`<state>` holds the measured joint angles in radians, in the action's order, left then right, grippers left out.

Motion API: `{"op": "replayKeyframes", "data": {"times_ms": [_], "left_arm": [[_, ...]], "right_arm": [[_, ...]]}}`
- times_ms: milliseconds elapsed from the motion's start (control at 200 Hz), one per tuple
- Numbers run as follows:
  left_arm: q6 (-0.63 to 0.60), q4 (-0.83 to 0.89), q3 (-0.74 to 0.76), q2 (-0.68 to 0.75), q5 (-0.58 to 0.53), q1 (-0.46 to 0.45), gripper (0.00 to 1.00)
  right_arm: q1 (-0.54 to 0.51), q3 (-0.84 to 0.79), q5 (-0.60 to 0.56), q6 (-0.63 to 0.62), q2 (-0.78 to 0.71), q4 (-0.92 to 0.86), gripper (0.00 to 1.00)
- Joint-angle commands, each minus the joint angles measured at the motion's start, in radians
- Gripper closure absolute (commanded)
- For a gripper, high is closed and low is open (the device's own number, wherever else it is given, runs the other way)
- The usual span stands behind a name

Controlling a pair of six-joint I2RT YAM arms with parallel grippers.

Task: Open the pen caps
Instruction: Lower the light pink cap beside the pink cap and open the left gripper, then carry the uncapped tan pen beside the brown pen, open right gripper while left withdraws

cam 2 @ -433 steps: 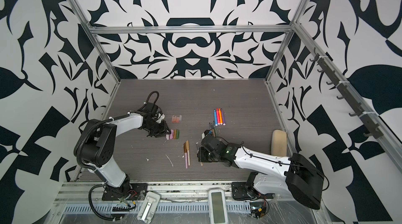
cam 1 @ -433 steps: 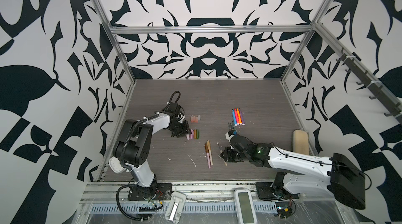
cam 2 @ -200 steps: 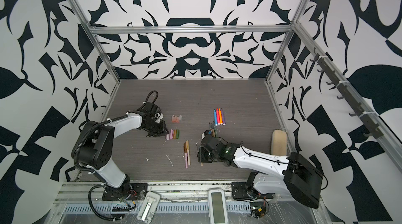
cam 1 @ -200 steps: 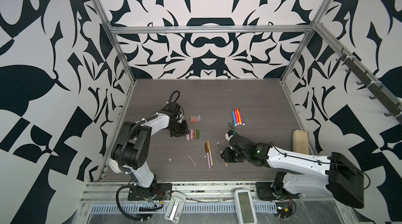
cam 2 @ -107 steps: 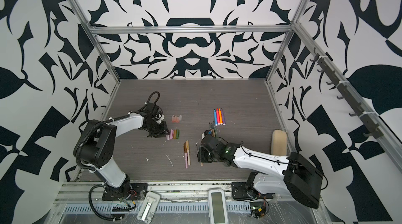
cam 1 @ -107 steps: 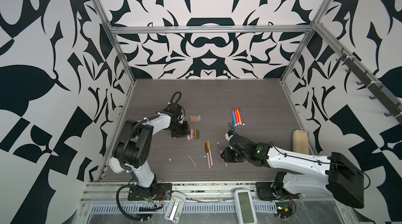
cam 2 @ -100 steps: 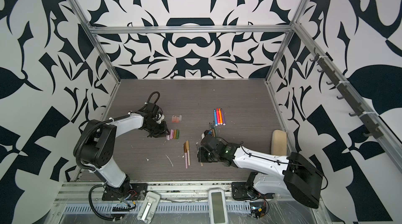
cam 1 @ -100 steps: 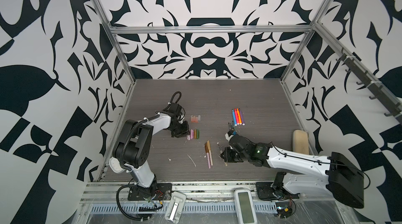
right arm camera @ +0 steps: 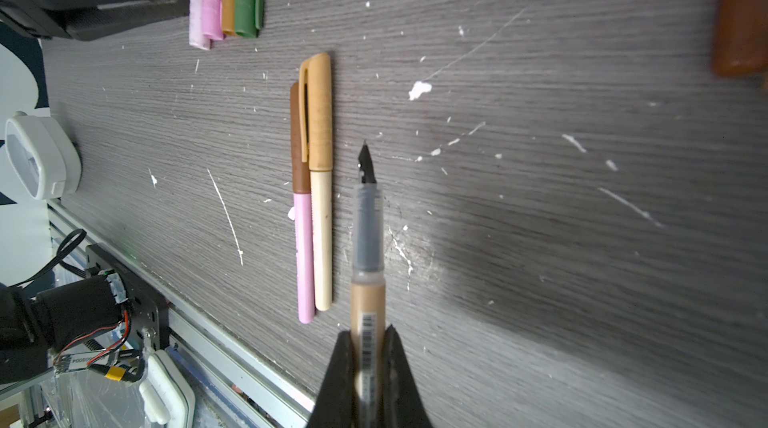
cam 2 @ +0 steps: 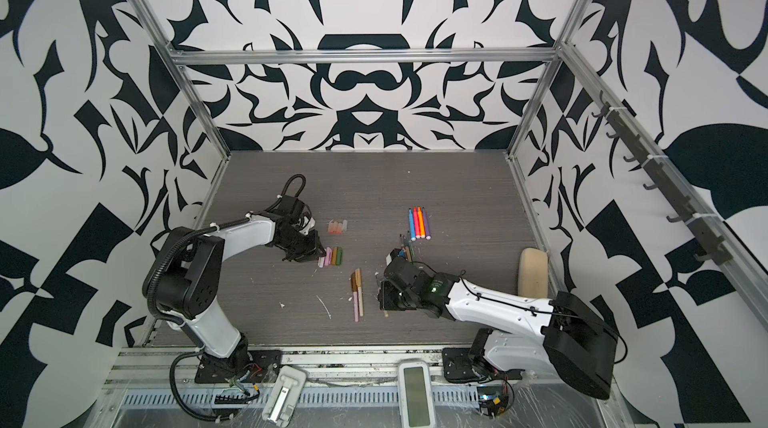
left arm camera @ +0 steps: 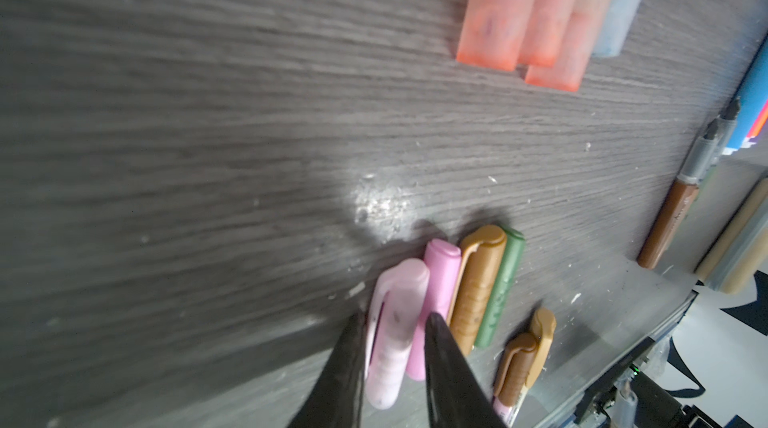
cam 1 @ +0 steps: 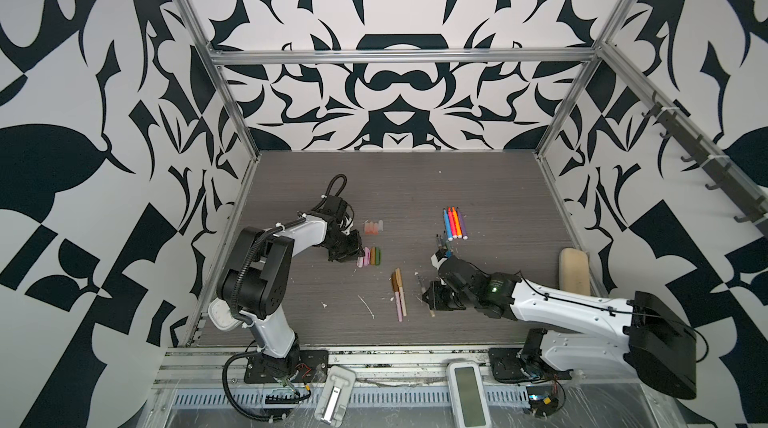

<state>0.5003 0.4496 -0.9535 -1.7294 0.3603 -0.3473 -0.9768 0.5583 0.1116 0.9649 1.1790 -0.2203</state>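
Nothing has shifted since a moment ago. The left pincer [left arm camera: 395, 316] straddles the pale pink cap [left arm camera: 399, 301], the end one of a four-cap row [cam 1: 371, 256] left of centre on the bench [cam 1: 498, 197]. The right pincer [right arm camera: 368, 332] clamps an uncapped tan pen [right arm camera: 368, 301] at lower middle. Also present: four translucent caps [cam 1: 372, 226], four bright pens [cam 1: 454, 222], two capped pens [cam 1: 399, 293].

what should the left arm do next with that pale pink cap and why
Probably open the left gripper wider and leave it there. Its jaws are part open around the pale pink cap, which seems to lie on the table beside the pink cap, in line with the tan cap and green cap. The right gripper holds an uncapped pen.
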Motion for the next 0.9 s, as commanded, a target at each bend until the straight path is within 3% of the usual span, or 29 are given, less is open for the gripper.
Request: {"op": "replayKeyframes", "data": {"times_ms": [0, 125, 325, 515, 895], "left_arm": [[0.0, 0.01, -0.015, -0.018, 0.003, -0.002, 0.71], [-0.003, 0.015, -0.012, -0.002, 0.002, -0.003, 0.71], [-0.002, 0.03, -0.013, 0.047, 0.008, -0.001, 0.71], [-0.005, 0.049, -0.002, 0.116, 0.004, 0.002, 0.7], [-0.009, 0.091, -0.002, 0.323, 0.027, 0.018, 0.66]], "right_arm": [[0.003, 0.021, -0.016, -0.018, -0.006, -0.004, 1.0], [0.008, 0.045, -0.019, -0.038, 0.014, -0.022, 1.0], [0.071, 0.198, -0.072, -0.167, 0.104, -0.196, 1.0], [0.084, 0.392, -0.263, -0.243, 0.25, -0.386, 1.0], [0.088, 0.647, -0.579, -0.209, 0.584, -0.589, 1.0]]}}
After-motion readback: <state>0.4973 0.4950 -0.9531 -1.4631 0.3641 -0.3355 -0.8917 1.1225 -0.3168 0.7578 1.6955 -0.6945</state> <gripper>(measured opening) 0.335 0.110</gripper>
